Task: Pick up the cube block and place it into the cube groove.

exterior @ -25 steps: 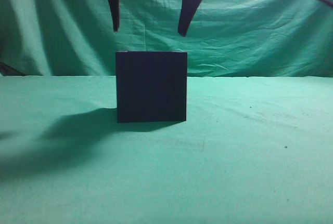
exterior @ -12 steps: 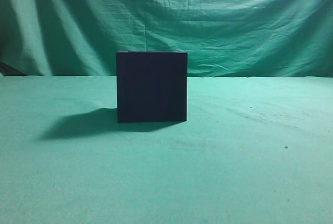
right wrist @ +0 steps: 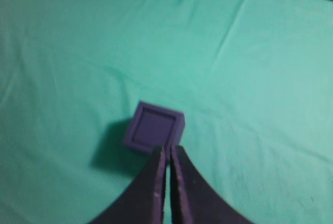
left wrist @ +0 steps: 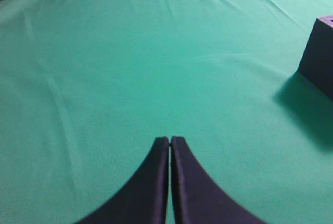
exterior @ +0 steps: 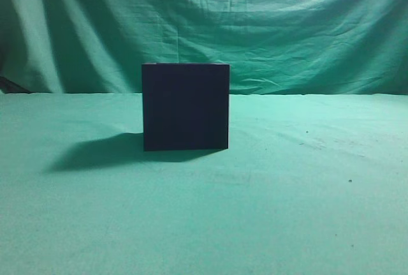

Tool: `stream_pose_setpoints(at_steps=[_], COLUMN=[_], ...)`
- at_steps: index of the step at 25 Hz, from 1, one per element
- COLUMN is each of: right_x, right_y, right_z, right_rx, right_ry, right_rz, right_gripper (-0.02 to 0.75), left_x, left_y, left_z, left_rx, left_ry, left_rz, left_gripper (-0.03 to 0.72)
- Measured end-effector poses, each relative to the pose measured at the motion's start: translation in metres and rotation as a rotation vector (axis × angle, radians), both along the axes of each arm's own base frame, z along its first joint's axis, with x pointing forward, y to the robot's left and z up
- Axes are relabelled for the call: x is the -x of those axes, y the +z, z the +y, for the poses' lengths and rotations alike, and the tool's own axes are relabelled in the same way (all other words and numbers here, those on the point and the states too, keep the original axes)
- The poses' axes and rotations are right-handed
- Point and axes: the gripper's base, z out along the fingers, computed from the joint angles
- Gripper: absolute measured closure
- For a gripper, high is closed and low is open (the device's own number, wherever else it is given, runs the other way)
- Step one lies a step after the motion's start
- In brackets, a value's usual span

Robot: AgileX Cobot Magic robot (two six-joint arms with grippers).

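The cube groove [exterior: 185, 106], a large dark box, stands on the green cloth in the middle of the exterior view. From above in the right wrist view [right wrist: 179, 126] it has a dark rim round an inset purple square [right wrist: 152, 125]. I cannot tell whether that square is the cube block's top face or the recess floor. No separate cube block shows in any view. My right gripper [right wrist: 167, 148] is shut and empty, high above the box. My left gripper [left wrist: 170, 140] is shut and empty over bare cloth, with the box [left wrist: 320, 52] at that view's right edge.
Green cloth [exterior: 287, 192] covers the table, and a green backdrop [exterior: 287, 26] hangs behind it. The box's shadow [exterior: 95, 154] falls to its left. Neither arm shows in the exterior view.
One second ago two open gripper fingers hung just above the box at the top of the exterior view. They have risen out of view, and the large shadow on the left cloth is gone.
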Motion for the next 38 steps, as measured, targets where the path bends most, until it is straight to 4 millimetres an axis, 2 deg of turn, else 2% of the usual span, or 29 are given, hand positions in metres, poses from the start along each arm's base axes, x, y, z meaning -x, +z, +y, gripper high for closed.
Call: stream_pose_setpoints(at_steps=[6, 10, 16, 20, 23, 27, 31, 34, 38], right_x=[0.054, 0.087, 0.129, 0.150, 0.154, 0.153, 0.148, 0.143, 0.137], right_y=[-0.037, -0.061, -0.079, -0.079, -0.076, -0.077, -0.090, -0.107, -0.139], right_z=[-0.055, -0.087, -0.128, -0.149, -0.153, -0.146, -0.134, -0.130, -0.135], right_rx=[0.041, -0.005, -0.158, -0.199, -0.183, -0.141, -0.088, -0.105, -0.144], right_ry=[0.000, 0.014, 0.036, 0.041, 0.093, 0.221, 0.346, 0.297, 0.127], right_rz=[0.040, 0.009, -0.141, -0.190, -0.262, -0.367, -0.439, -0.468, -0.553], right_gripper=[0.738, 0.738, 0.738, 0.738, 0.738, 0.738, 0.738, 0.738, 0.738], left_x=[0.000, 0.000, 0.000, 0.000, 0.000, 0.000, 0.000, 0.000, 0.000], left_y=[0.000, 0.000, 0.000, 0.000, 0.000, 0.000, 0.000, 0.000, 0.000], left_z=[0.000, 0.000, 0.000, 0.000, 0.000, 0.000, 0.000, 0.000, 0.000], left_rx=[0.000, 0.000, 0.000, 0.000, 0.000, 0.000, 0.000, 0.000, 0.000], left_ry=[0.000, 0.000, 0.000, 0.000, 0.000, 0.000, 0.000, 0.000, 0.000], left_rz=[0.000, 0.000, 0.000, 0.000, 0.000, 0.000, 0.000, 0.000, 0.000], left_gripper=[0.688, 0.688, 0.688, 0.688, 0.688, 0.688, 0.688, 0.688, 0.688])
